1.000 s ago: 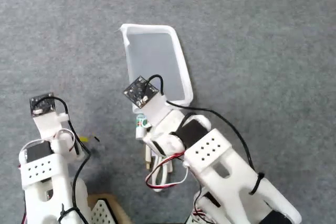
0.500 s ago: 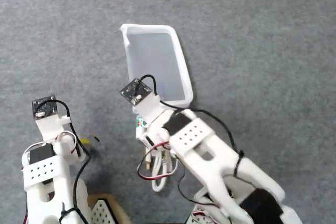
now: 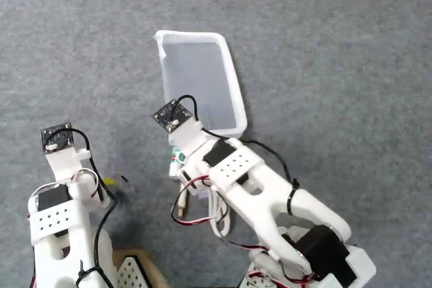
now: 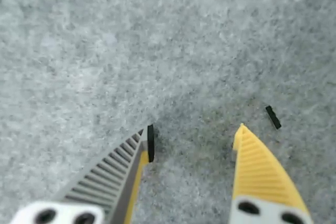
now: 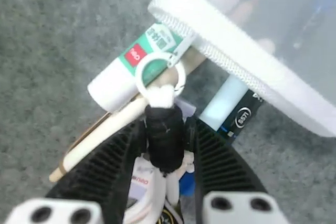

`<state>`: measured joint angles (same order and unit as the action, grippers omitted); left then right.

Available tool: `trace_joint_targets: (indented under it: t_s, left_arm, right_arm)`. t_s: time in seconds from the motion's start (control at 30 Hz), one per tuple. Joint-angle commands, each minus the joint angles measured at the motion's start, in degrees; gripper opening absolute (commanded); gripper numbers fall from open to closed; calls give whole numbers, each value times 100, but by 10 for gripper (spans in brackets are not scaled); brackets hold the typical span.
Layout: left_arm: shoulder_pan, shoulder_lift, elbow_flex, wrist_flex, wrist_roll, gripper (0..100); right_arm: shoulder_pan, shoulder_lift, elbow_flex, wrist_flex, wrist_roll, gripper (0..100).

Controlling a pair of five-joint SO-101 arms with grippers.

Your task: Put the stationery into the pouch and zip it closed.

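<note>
right gripper (image 5: 165, 125) is clamped tight on a black pull tab (image 5: 164, 145). the tab ends in a white ring (image 5: 160, 74) that hooks to the zip at the mouth of the pouch (image 5: 236, 56). just past the ring, 3 items lie at the mouth edge: a glue stick (image 5: 131, 69), a wooden pencil (image 5: 100, 145) and a white tube (image 5: 226, 108) w/ a black band. they look part under the mouth edge and part out on the grey mat (image 4: 157, 35); can't tell how far in each one is. more bits sit under the gripper, too hidden to name.

left gripper (image 4: 194, 140) has its fingers wide apart w/ nothing between them. it hangs low over bare mat, well apart from the pouch, w/ a small black fleck (image 4: 272, 117) nearby.

step, imo: right arm has the zip pull, but loading isn't done since items still poke out. next move prob needs the mouth held up or open by the tab while the left arm nudges the stationery fully inside. only then can the tab be drawn along the mouth w/ the other arm pinning the pouch. zipping now would likely snag on the glue stick.

labels: glue stick has a green + red label w/ white print, and the tube's black band has white print. not reading either off.
</note>
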<state>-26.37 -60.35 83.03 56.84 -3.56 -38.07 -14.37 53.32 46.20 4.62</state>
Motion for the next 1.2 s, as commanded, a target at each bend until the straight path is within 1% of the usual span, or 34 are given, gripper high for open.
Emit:
trace_joint_targets:
  t_s: [0.0,0.1,0.23,0.27,0.33,0.63,0.8,0.87,0.97,1.1,1.17]
  left_arm:
    - [-40,-9,-13,-79,-26,265]
    - [-40,-9,-13,-79,-26,265]
    - [-40,-9,-13,-79,-26,265]
    - [-40,-9,-13,-79,-26,265]
    - [-40,-9,-13,-79,-35,265]
    - [-31,-9,-4,-62,-18,265]
    - [-66,-9,-127,-26,-44,265]
    - [-84,-18,-356,281,-53,265]
    - [-22,-18,-945,941,-9,265]
    - [-22,-18,-1701,1354,-9,265]
    - [-22,-18,-2088,1530,-9,265]
  right_arm:
    - [-35,66,-110,-70,-35,134]
    - [-35,48,-110,-70,-35,123]
    - [-26,40,-110,-79,-35,21]
    - [-26,40,-110,-79,-35,10]
    - [-26,40,-110,-79,-35,26]
    - [-26,31,-207,-26,9,12]
    - [-18,-391,-541,440,18,12]
    - [-18,-743,-620,651,62,12]
    - [-18,-1332,-629,844,404,12]
    - [-18,-2123,-673,1020,703,12]
    - [-18,-2440,-673,1029,721,12]
